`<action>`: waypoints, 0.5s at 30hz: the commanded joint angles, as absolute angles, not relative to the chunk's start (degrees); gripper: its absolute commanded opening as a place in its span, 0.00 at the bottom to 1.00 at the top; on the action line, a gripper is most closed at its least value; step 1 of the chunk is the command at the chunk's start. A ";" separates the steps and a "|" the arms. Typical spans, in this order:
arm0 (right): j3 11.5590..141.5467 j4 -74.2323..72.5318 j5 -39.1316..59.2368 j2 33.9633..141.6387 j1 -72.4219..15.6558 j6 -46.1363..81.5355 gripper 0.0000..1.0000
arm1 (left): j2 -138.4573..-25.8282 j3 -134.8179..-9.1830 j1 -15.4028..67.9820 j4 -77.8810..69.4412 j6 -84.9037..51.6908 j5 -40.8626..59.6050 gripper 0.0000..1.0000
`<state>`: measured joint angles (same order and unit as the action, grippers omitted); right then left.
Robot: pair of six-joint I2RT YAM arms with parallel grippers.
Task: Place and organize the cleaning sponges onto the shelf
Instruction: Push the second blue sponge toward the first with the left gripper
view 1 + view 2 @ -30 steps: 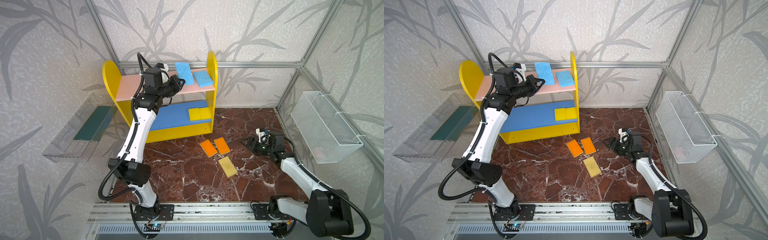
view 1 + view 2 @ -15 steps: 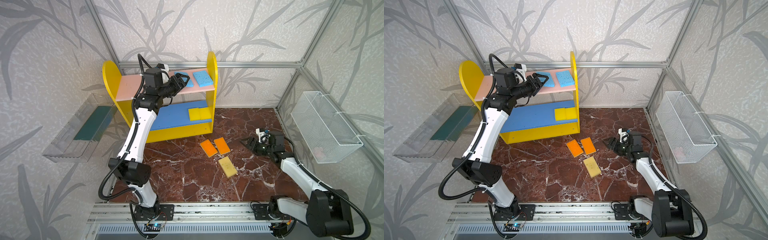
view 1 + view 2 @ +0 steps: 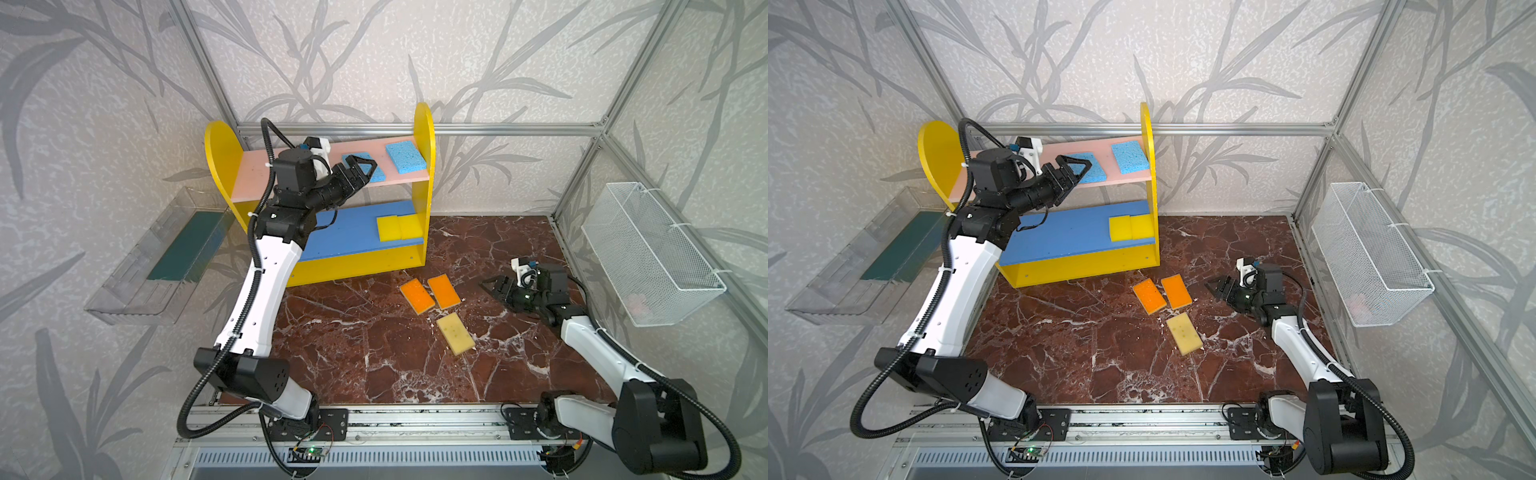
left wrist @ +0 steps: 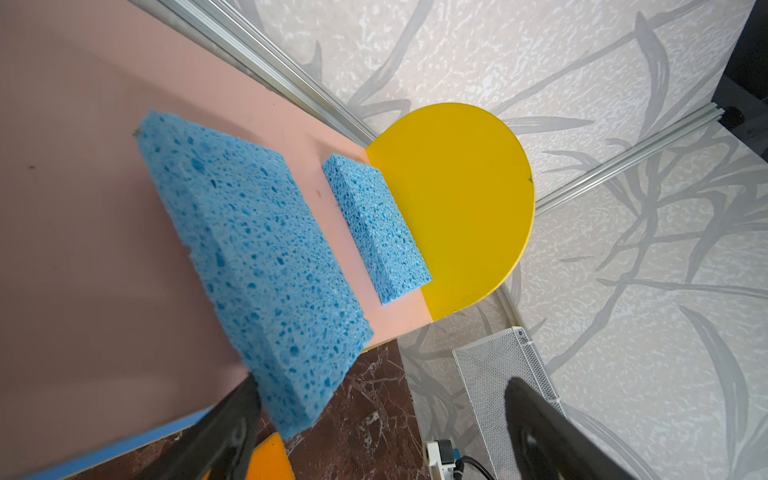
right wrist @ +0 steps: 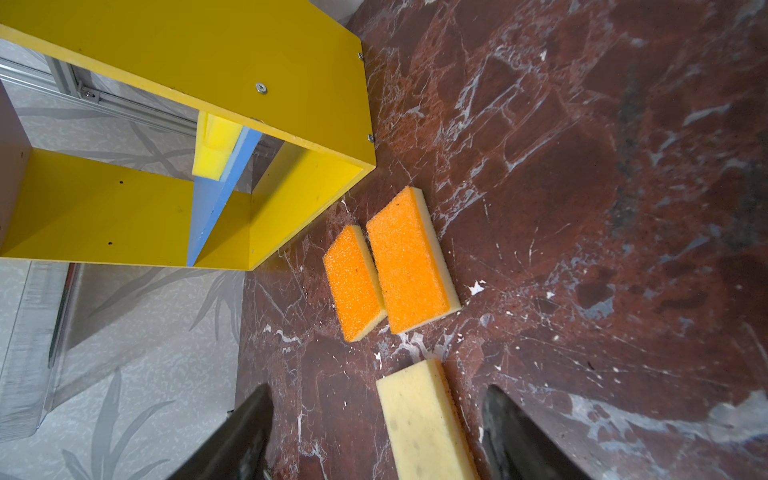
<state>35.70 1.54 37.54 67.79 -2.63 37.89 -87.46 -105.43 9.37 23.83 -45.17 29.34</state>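
Now the left gripper [image 3: 368, 167] reaches over the pink board [image 4: 83, 208] of the shelf [image 3: 424, 137], its jaws spread wide and clamped on nothing. A light blue sponge [image 4: 257, 270] lies flat on that board directly ahead of the gripper. Its near corner is at the board's front edge, just beside one finger [image 4: 237, 424]; whether the two touch I cannot tell. Farther ahead, past a strip of bare board, the second blue sponge [image 4: 374, 224] lies right beside the yellow side panel [image 4: 457, 199]. Below the gripper, on the blue board [image 3: 345, 232], two bright yellow sponges [image 3: 400, 227] sit side by side, touching, at the end by the same panel.

The right gripper [image 3: 492, 286] sits low over the marble floor [image 3: 374, 365], jaws likewise apart and empty. The pale speckled sponge [image 5: 424, 419] lies on the floor just ahead of it; in the wrist view its near end shows between the fingers. Beyond that, two orange sponges [image 5: 353, 282] lie side by side, nearly touching, between the gripper and the shelf's base.
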 commanded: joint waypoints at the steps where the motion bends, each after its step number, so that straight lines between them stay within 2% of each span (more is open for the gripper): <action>1: 34.84 0.98 37.99 66.71 -2.46 37.40 0.78 | -84.64 -103.92 9.49 23.08 -44.58 29.91 0.93; 7: 34.75 1.07 38.06 66.62 -2.53 37.35 0.78 | -84.30 -104.57 9.32 28.36 -42.39 28.57 0.94; 15: 34.72 1.21 38.19 66.36 -2.46 37.23 0.78 | -83.49 -101.86 8.35 27.78 -43.24 27.32 0.94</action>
<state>35.38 1.56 37.54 67.68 -2.63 37.89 -85.30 -102.63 8.86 27.42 -43.51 28.45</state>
